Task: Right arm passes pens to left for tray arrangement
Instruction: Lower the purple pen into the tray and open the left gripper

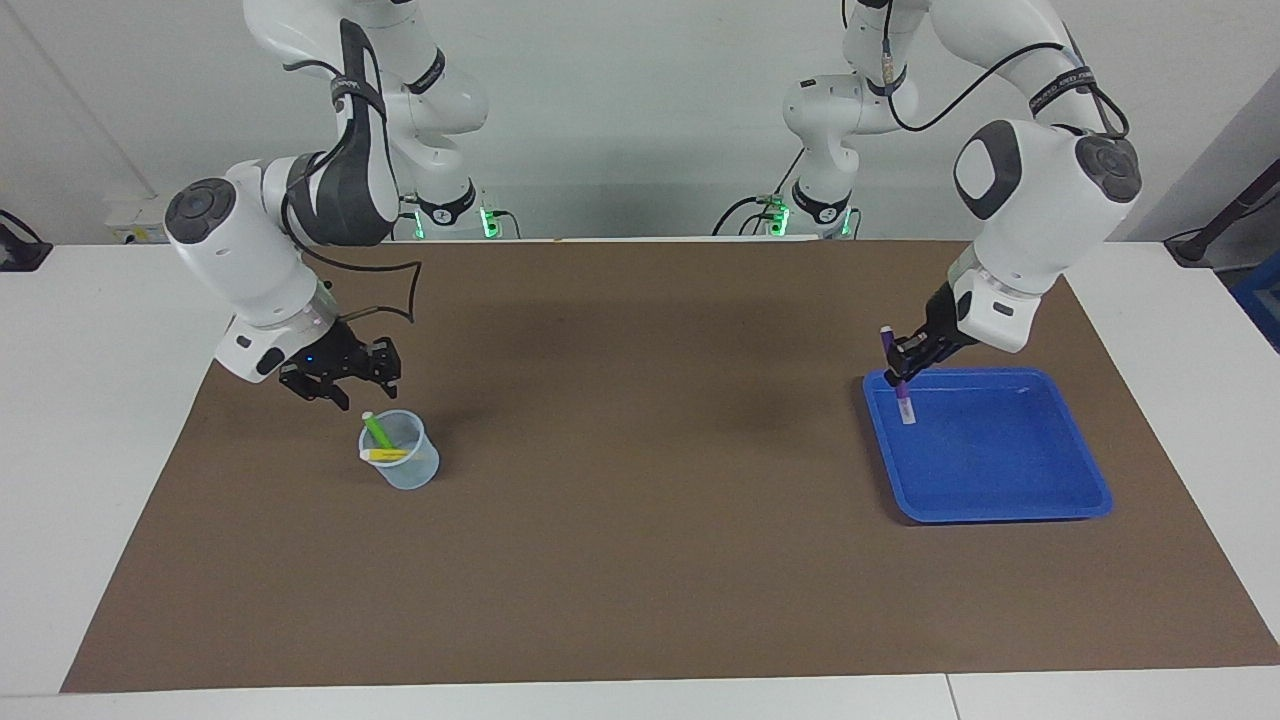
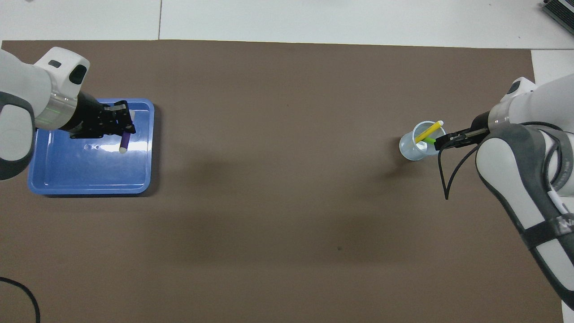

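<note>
Facing view, left to right. Right gripper (image 1: 343, 385) at centre left of frame, hanging just above the clear cup (image 1: 403, 463), fingers spread, nothing between them. Cup stands on the brown mat (image 1: 640, 520) and holds the green pen (image 1: 377, 430) and yellow pen (image 1: 388, 455). Left gripper (image 1: 905, 362) at centre right, over the corner of the blue tray (image 1: 1000, 500), fingers pressed together on the purple pen (image 1: 897, 385). Pen is steeply tilted, pale lower end over the tray floor; contact with the floor not determinable. Overhead view: purple pen (image 2: 125, 140) lies within the tray outline (image 2: 89, 186).
</note>
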{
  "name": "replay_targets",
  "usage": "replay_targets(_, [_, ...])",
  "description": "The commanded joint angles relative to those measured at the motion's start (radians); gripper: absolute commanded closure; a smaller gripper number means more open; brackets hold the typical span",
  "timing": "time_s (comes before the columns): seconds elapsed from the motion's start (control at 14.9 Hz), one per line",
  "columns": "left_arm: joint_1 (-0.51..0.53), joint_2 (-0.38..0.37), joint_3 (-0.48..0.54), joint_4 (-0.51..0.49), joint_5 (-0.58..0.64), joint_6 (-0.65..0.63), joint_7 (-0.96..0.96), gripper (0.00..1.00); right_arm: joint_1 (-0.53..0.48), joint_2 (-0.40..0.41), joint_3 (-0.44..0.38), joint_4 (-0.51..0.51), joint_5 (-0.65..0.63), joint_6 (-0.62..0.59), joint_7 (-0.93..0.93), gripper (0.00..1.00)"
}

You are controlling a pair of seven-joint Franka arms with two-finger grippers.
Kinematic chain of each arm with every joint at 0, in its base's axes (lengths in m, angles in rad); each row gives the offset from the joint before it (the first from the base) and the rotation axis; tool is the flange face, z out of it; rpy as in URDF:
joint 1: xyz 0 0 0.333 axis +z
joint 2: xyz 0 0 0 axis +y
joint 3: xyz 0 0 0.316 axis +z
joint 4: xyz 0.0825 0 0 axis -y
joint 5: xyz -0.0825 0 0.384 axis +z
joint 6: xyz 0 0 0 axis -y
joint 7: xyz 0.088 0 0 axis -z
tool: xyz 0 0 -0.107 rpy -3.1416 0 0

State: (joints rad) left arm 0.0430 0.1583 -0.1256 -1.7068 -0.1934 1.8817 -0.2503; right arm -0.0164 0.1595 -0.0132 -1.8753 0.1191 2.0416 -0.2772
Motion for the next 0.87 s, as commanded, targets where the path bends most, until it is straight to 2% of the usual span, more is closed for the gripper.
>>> replay_targets(0.0, [0.064, -0.023, -0.009, -0.025, 0.02, -0.004, 0.175, 1.0, -0.014, 0.018, 0.007, -0.013, -0.026, 0.051, -0.062, 0.34])
replay_targets(0.13, [0.101, -0.016, -0.009, -0.031, 0.09, 0.035, 0.267, 1.0, -0.016, 0.028, 0.007, -0.018, -0.027, 0.068, -0.069, 0.38])
replay_targets(0.4, [0.173, 0.013, -0.008, -0.054, 0.117, 0.157, 0.394, 1.0, -0.02, 0.029, 0.007, -0.022, -0.026, 0.071, -0.071, 0.48])
replay_targets(0.54, [0.205, 0.05, -0.009, -0.065, 0.192, 0.213, 0.436, 1.0, -0.025, 0.037, 0.007, -0.03, -0.026, 0.095, -0.073, 0.48])
replay_targets(0.81, [0.297, 0.138, -0.008, -0.071, 0.203, 0.342, 0.525, 1.0, -0.027, 0.037, 0.009, -0.047, -0.026, 0.103, -0.073, 0.51])
